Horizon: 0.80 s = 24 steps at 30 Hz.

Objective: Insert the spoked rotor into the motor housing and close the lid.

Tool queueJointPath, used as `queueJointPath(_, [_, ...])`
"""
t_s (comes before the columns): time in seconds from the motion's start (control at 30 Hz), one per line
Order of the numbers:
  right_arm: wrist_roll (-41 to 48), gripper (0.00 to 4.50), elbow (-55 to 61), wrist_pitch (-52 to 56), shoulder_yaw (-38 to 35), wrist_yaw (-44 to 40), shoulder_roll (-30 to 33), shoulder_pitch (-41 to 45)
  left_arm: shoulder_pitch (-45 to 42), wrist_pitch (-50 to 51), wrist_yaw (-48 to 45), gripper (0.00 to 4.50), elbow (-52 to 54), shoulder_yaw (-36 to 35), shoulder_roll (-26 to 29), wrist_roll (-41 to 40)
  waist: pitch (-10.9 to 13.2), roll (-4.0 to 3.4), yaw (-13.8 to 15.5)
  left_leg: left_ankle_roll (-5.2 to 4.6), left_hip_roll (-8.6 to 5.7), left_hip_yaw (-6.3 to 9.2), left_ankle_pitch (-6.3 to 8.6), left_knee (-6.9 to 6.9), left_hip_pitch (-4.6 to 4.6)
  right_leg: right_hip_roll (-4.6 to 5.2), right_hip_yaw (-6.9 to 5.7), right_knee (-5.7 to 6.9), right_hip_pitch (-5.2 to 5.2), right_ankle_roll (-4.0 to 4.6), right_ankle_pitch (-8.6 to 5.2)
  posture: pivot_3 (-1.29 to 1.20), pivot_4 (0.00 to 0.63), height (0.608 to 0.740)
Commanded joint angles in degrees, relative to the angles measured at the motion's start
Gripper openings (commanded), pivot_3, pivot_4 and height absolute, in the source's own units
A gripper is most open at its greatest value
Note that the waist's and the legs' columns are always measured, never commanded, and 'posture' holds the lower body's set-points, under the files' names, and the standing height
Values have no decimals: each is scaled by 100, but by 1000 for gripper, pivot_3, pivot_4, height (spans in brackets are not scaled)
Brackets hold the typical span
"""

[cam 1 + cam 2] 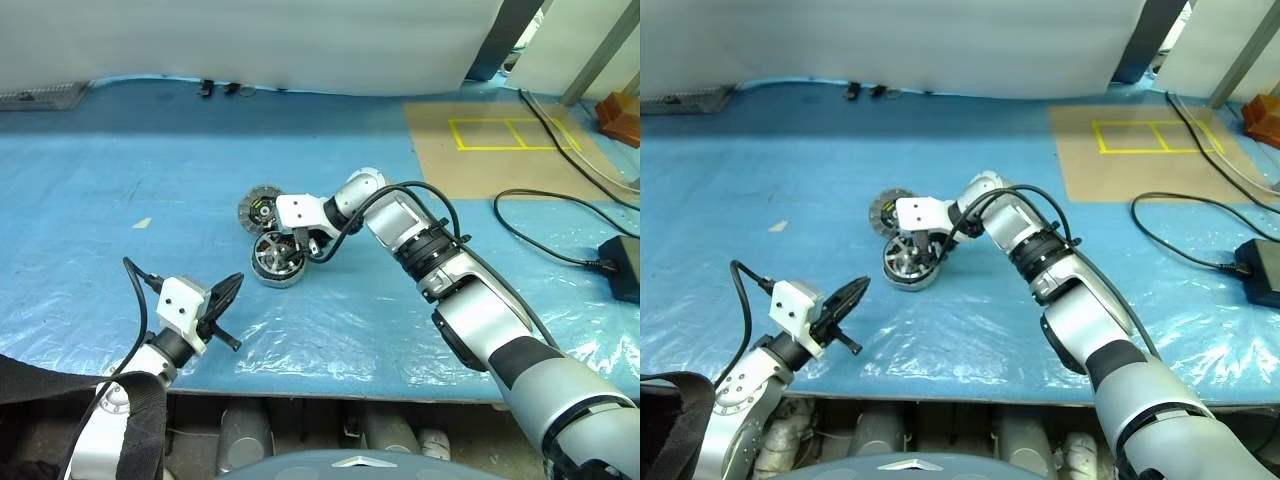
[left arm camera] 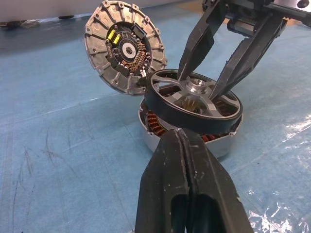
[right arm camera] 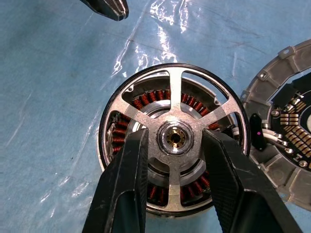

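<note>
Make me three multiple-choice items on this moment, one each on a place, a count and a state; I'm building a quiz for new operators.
1. Where is the lid?
A. Propped tilted against the motor housing
B. Flat on top of the housing
C. Held in the left gripper

2. How many spokes does the spoked rotor have?
A. Three
B. Six
C. Eight

3. How does the right gripper stand?
A. Shut tight, away from the parts
B. Fingers either side of the rotor's hub, reaching through the spokes
C. Clamped on the lid's rim

Answers:
1 A: the left wrist view shows the lid leaning on edge, its ribbed face outward, beside the housing.
2 B: the right wrist view shows four silver spokes running out from the hub, spaced for six, with two behind the fingers.
3 B: both wrist views show its black fingers flanking the hub, with the rotor sitting askew on the copper windings.
</note>
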State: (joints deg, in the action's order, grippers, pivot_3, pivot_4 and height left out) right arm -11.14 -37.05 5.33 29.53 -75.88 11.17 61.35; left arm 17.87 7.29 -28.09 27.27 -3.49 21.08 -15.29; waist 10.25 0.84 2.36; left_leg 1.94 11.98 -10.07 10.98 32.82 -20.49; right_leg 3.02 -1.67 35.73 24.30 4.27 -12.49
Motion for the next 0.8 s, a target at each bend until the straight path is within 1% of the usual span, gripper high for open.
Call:
queueJointPath(0.03, [-103,1723,8,-201,64,22,66,10,-78,-51,-48,0,76,-88,71,-48,0,0,2,0,0,0,0,0,0,0,0,0,0,0,0,0,150,740])
queueJointPath(0.3, [-148,1723,-104,-304,64,157,1,-18,-143,-64,-64,0,18,-57,77,-25,0,0,3,0,-1,-1,0,1,-2,1,0,0,0,0,0,0,150,740])
queueJointPath(0.4, [-11,2308,-18,-163,-47,158,-60,-22,-141,-59,-73,0,30,-24,76,-22,0,0,3,0,0,-1,0,3,-1,1,0,2,0,0,0,0,150,740])
queueJointPath(0.47, [252,2965,151,172,-239,-13,-85,40,-137,-47,-81,0,33,-30,91,-26,0,0,3,0,0,0,0,3,-2,0,0,1,0,0,0,0,150,740])
queueJointPath(0.6, [596,2965,385,675,-503,-197,-97,137,-140,-40,-94,0,25,-54,108,-39,0,0,8,0,1,0,0,2,-5,0,-1,0,2,0,0,0,150,740])
queueJointPath(0.7, [832,2343,491,1088,-698,-173,-179,103,-175,-40,-115,0,-15,-48,126,-34,0,0,7,0,2,0,0,2,-3,-1,-1,1,1,0,0,0,150,740])
queueJointPath(0.8, [1015,1290,560,1415,-864,44,-305,-53,-213,-25,-113,0,-10,-45,136,-37,0,0,9,0,2,0,0,2,-2,-1,-1,2,1,1,0,0,150,740])
